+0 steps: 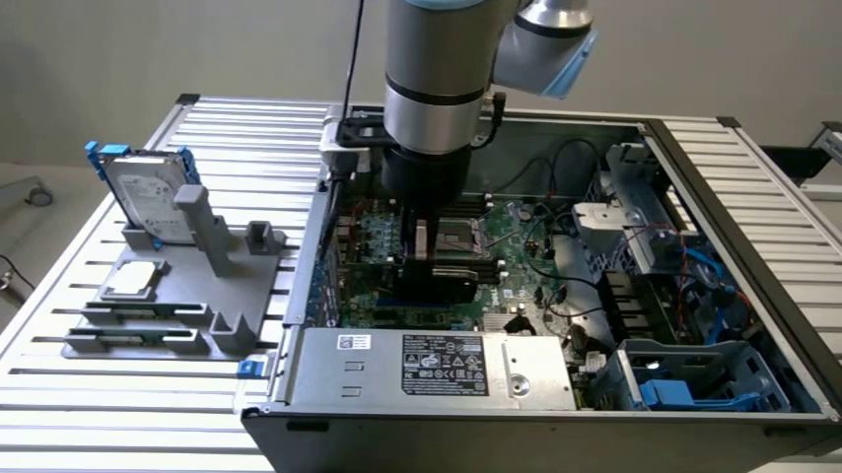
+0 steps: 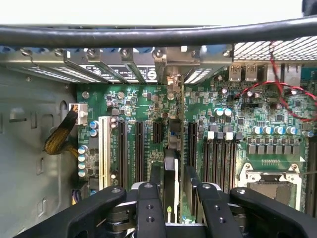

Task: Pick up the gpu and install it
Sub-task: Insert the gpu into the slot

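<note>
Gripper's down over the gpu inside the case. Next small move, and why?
Likely a straight lift out. The gpu stands edge-on, down on the motherboard. The gripper has its fingers spread to either side of it with gaps, so it is not clamping. Sideways motion could knock the card.

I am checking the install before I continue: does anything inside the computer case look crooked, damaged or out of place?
Nothing stands out. The gpu stands upright between the open fingers of the hand, in line with the neighbouring slots on the motherboard. Whether it is fully seated cannot be told.
</note>
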Tool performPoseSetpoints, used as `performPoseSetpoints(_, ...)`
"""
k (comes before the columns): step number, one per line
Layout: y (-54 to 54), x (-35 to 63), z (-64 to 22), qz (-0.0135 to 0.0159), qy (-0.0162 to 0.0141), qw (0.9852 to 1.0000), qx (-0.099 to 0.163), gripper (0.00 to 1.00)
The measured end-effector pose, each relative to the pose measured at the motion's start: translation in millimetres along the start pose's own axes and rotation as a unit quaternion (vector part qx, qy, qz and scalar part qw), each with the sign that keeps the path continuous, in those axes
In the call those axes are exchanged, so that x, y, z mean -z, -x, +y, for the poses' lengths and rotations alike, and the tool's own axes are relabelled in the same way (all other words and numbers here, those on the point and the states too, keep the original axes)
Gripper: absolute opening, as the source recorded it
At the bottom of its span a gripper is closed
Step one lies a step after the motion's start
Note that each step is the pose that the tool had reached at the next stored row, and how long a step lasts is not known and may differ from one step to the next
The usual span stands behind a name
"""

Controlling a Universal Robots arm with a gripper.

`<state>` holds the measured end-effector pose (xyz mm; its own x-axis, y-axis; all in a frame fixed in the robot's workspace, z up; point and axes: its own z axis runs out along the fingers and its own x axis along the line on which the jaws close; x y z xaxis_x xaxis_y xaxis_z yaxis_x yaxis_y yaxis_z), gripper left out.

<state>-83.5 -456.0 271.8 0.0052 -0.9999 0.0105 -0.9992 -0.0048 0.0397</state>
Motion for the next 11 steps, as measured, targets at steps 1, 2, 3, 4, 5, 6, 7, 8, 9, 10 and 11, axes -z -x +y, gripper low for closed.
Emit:
performPoseSetpoints(1,0.0,3.2,0.1,0.0000,0.0001,1.0000,0.000,0.33)
performPoseSetpoints(2,-0.1,6.2,0.2,-0.0001,0.0001,1.0000,0.000,0.33)
performPoseSetpoints(3,-0.1,9.2,0.4,0.0000,0.0002,1.0000,0.000,0.33)
performPoseSetpoints(4,-0.1,12.1,0.5,0.0000,0.0003,1.0000,0.000,0.33)
performPoseSetpoints(5,-0.2,15.4,0.6,0.0000,0.0004,1.0000,0.000,0.33)
performPoseSetpoints(6,-0.2,18.5,0.7,-0.0001,0.0004,1.0000,0.000,0.33)
performPoseSetpoints(7,-0.2,20.6,0.8,0.0000,0.0005,1.0000,0.000,0.33)
performPoseSetpoints(8,-0.2,21.5,0.8,0.0000,0.0005,1.0000,0.000,0.33)
performPoseSetpoints(9,-0.2,21.8,0.9,-0.0001,0.0005,1.0000,0.000,0.31)
performPoseSetpoints(10,-0.2,21.9,0.9,-0.0001,0.0004,1.0000,0.000,0.31)
performPoseSetpoints(11,-0.2,21.9,0.9,-0.0001,0.0004,1.0000,0.000,0.18)
